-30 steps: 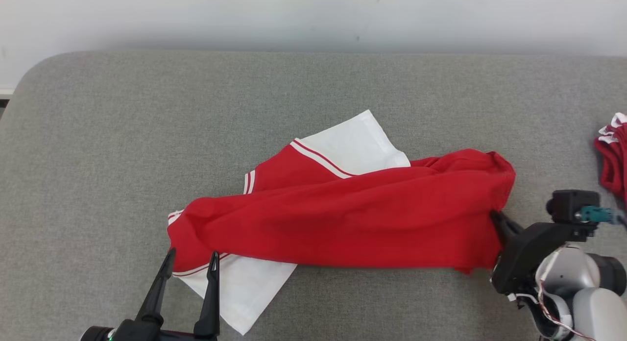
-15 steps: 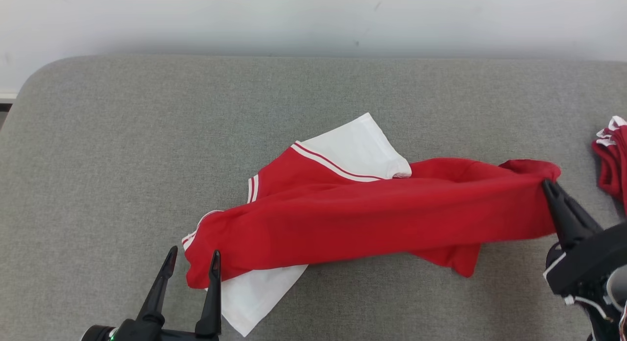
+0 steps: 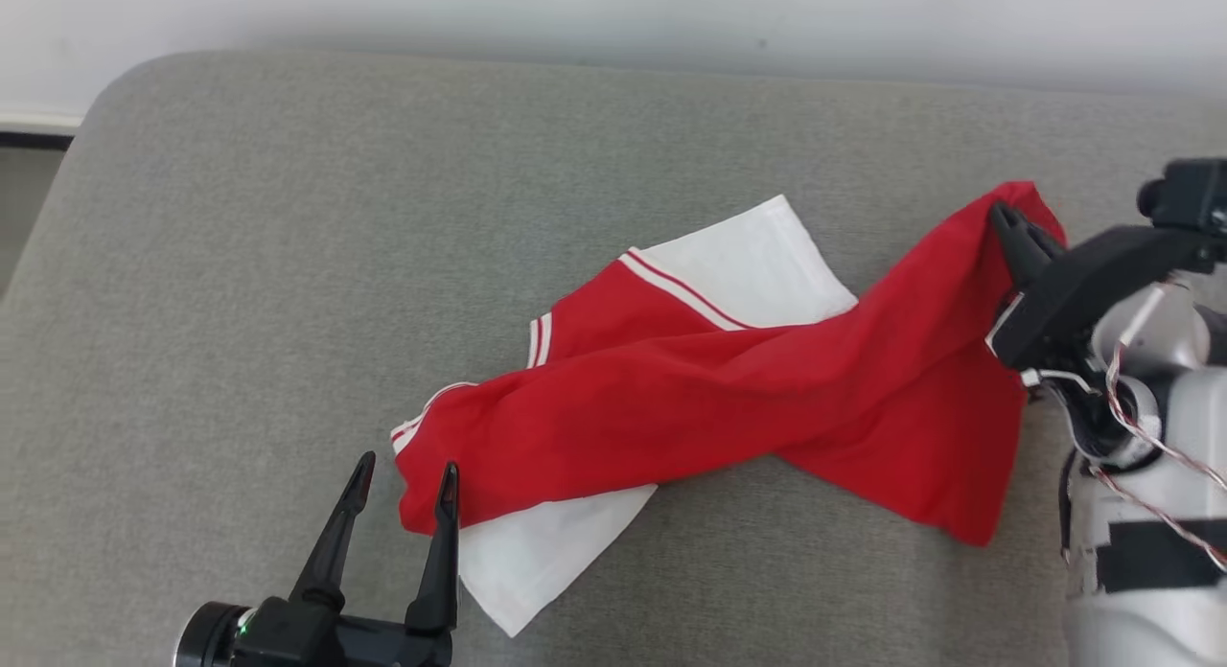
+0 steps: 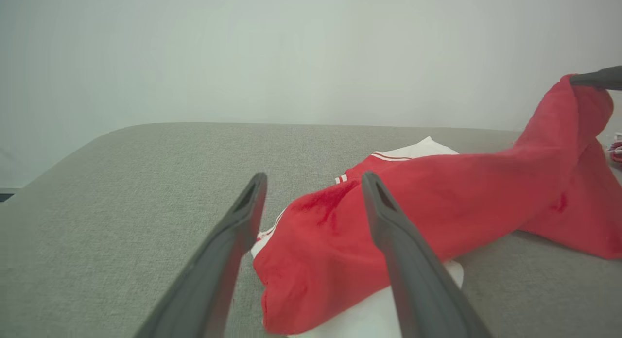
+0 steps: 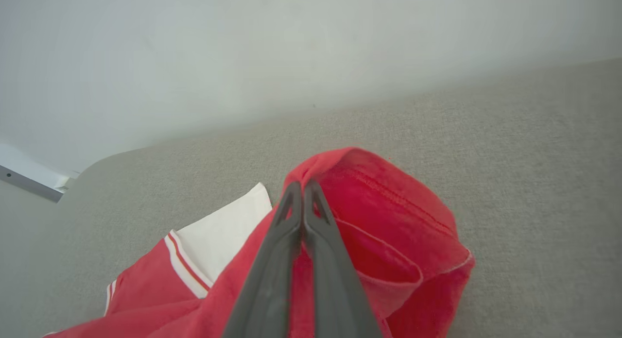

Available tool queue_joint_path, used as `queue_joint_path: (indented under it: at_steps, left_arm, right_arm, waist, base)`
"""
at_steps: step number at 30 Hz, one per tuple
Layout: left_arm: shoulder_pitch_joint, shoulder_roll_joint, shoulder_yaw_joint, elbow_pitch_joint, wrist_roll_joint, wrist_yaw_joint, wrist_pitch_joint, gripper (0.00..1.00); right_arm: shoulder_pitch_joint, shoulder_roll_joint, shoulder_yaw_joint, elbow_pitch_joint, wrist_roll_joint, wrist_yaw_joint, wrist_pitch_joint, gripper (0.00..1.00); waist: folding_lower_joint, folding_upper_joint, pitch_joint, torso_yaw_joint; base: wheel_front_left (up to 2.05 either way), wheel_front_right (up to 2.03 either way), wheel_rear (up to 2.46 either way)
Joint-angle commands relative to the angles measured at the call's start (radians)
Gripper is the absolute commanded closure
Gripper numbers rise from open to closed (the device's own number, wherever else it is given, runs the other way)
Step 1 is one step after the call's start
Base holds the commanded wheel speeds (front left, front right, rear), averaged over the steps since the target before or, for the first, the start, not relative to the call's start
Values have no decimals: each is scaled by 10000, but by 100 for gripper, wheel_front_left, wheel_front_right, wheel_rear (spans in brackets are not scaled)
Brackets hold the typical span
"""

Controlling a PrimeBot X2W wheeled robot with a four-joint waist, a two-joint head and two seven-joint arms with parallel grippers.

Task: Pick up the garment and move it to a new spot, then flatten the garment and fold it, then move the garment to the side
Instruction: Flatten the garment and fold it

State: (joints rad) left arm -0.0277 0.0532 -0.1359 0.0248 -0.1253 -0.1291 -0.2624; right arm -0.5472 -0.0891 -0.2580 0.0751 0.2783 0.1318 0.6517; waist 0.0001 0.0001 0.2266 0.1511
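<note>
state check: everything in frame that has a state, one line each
garment: unfolded, bunched and twisted; right end lifted off the grey surface, left end lying on it.
right claw: shut on the garment's red hem, raised above the surface.
left claw: open, empty, low beside the garment's left end; contact with the cloth unclear.

Garment (image 3: 729,399) red, white panels, red-white striped trim; surface (image 3: 288,264) grey.
</note>
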Motion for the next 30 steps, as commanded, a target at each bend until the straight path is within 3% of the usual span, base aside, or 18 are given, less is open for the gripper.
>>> queue_joint_path:
  at_steps: [1,3,4,5,10,16,22,30]
  left_arm:
    - [-135,-25,-21,25,-133,-2,-33,0]
    - [-124,-28,-54,7,-150,-2,-33,0]
    - [-119,-30,-76,-11,-169,-3,-33,0]
    - [-125,-32,-96,-24,-182,-4,-33,0]
    - [-116,-34,-107,-58,-207,-6,-33,0]
    - [93,-35,-13,-31,-114,32,-33,0]
    - [237,-33,46,-18,4,32,-33,0]
    - [382,-34,168,76,26,25,-33,0]
  right_arm:
    - [-508,-17,25,795,-149,-26,-169,100]
    - [-942,-108,23,1639,-452,-26,-368,100]
    - [-1177,-156,67,1994,-577,-26,-572,82]
    - [-1393,-157,-16,2321,-693,-26,-808,0]
    - [-2189,-185,-226,3451,-1225,-26,-2210,0]
    - [-2192,-359,-85,3605,-1516,-26,-3662,0]
    - [-1396,-587,-18,2759,-1617,-26,-4391,0]
    - [1374,-468,-158,516,-1987,-26,-5971,0]
  waist:
    - [-1,-1,283,448]
    - [-1,-1,349,603]
    - [-1,-1,384,673]
    - [-1,-1,412,743]
    - [-1,-1,404,899]
    - [-1,-1,123,694]
    - [-1,-1,-129,376]
    - [-1,-1,-457,-16]
  base:
    - [0,0,0]
    - [0,0,0]
    - [0,0,0]
    - [0,0,0]
    - [0,0,0]
    - [0,0,0]
    - [0,0,0]
    - [0,0,0]
